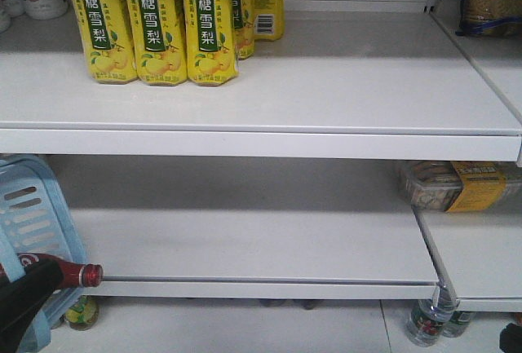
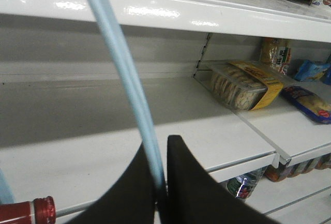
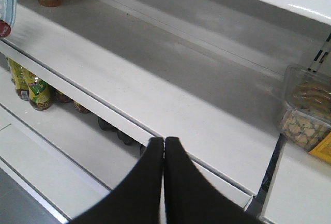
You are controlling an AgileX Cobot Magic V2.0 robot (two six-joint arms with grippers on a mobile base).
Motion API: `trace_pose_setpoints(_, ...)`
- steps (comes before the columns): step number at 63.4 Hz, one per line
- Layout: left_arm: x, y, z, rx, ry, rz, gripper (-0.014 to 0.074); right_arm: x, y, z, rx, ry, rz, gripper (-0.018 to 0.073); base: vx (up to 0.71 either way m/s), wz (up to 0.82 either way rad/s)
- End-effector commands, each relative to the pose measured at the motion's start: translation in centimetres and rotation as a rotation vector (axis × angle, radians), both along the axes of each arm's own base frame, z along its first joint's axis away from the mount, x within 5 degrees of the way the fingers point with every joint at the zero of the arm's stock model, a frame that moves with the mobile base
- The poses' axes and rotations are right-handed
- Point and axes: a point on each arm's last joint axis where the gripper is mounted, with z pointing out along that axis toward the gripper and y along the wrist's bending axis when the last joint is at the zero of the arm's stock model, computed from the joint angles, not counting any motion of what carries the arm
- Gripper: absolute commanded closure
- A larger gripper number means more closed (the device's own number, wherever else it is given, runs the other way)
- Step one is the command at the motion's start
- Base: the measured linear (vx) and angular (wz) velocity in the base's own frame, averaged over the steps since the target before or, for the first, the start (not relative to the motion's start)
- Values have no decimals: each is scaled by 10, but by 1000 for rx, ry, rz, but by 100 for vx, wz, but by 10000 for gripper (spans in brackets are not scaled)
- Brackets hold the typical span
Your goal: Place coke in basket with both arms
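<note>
Nearest you, your left gripper (image 2: 160, 188) is pinching the basket's thin handle (image 2: 121, 79) between closed fingers, so you're carrying the basket (image 1: 33, 214). The coke (image 1: 49, 280) is lying tilted at the basket's rim, red cap poking out sideways; whether it's resting fully inside, you can't tell. Your right gripper (image 3: 164, 182) is hanging clenched on nothing over the middle shelf (image 3: 155, 94). Placement is looking nearly done.
</note>
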Motion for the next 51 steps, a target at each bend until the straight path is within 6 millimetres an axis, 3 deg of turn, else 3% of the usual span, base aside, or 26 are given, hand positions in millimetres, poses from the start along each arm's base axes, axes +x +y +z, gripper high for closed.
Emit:
trace_pose_setpoints(1, 1, -2, 23, -8, -162, -20, 601, 2, 0, 15, 34, -87, -5, 565, 0, 0)
trace_pose_setpoints(11, -6, 3, 15, -35, -176, -5, 601, 2, 0, 15, 34, -86, -5, 565, 0, 0)
trace_pose_setpoints(26, -25, 16, -17, -121, -258, 14, 601, 2, 0, 15, 34, -86, -5, 565, 0, 0)
trace_pose_setpoints(51, -38, 24, -34, -117, -287, 33, 601, 2, 0, 15, 34, -86, -5, 565, 0, 0)
